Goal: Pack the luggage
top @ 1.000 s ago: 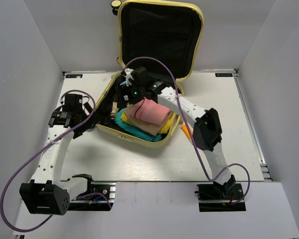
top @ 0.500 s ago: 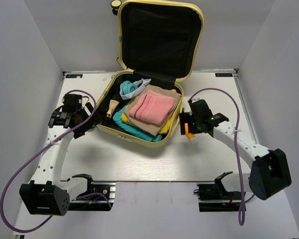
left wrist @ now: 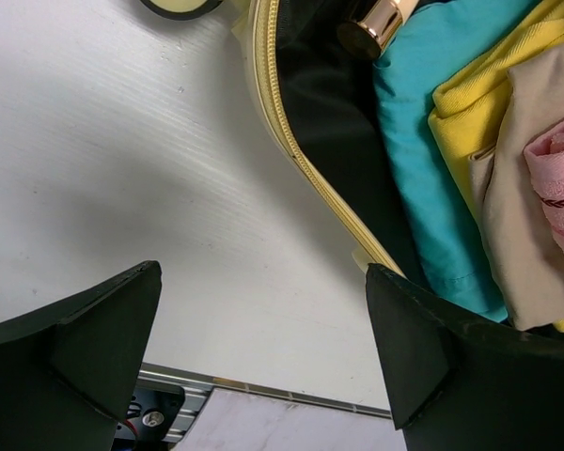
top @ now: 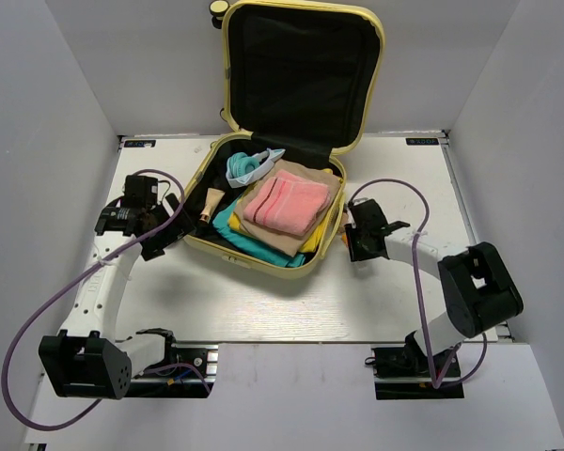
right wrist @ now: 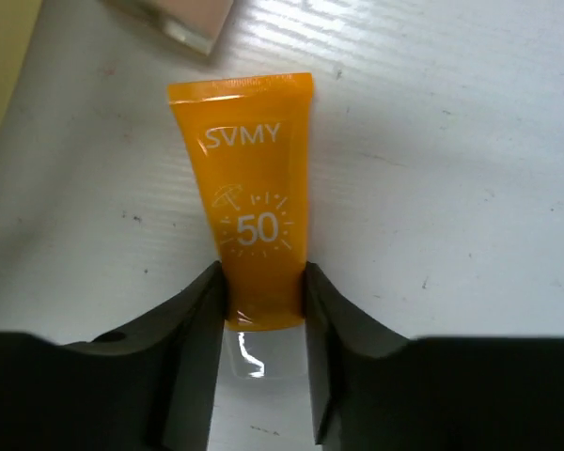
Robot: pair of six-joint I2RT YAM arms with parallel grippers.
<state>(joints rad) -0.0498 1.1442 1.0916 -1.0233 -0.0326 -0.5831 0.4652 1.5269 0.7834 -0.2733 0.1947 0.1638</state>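
White table [top: 263, 301]; right gripper [right wrist: 263, 282] low, clamping orange tube [right wrist: 254, 197]; left gripper [left wrist: 261, 277] agape

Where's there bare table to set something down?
Free: the wide table strip between the luggage and the arm bases, and the far-right corner. Crowded: right of the luggage, where the right gripper clamps the sunscreen tube.

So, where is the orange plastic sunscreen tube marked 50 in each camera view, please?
Top external: the orange plastic sunscreen tube sits just right of the pale yellow hard-shell suitcase, mostly hidden under the right gripper.
Left wrist: not in it.
Right wrist: centre of the picture, its lower end between the gripper's fingers.
Shared landmark: the suitcase's yellow rim, which crosses the left wrist view and fills the right wrist view's top-left corner.
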